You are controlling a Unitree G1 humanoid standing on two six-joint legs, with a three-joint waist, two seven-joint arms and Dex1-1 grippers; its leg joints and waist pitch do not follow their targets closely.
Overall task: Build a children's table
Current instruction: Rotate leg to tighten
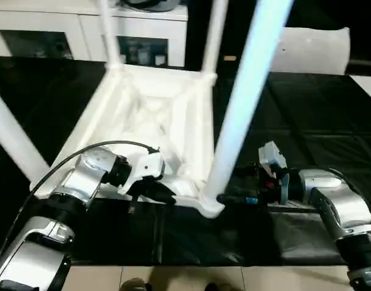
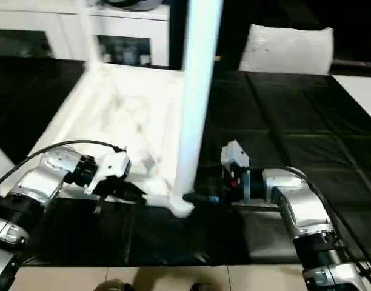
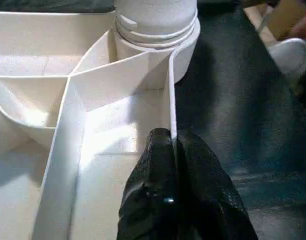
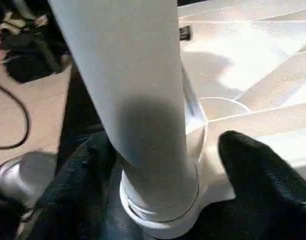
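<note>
Tabletop [image 1: 155, 121] lies upside down on the black mat [image 1: 307, 121], leg [image 1: 246, 91] seated in its near corner socket [image 3: 158, 45]. Left gripper [image 3: 173, 165] is pinched closed on the rim; right gripper [image 4: 163, 165] is spread, fingers straddling the leg base. Twist squarely, keep the rim pinned. No legible writing.

Both forearms are silver, segmented cylinders with black joint rings just behind each tool. The left tool [image 1: 150, 189] has a white housing ahead of a black collar, black fingers [image 3: 163, 200], and a thin black cable arching over its wrist. The right tool [image 1: 234, 198] carries a white block with red and blue marks.
</note>
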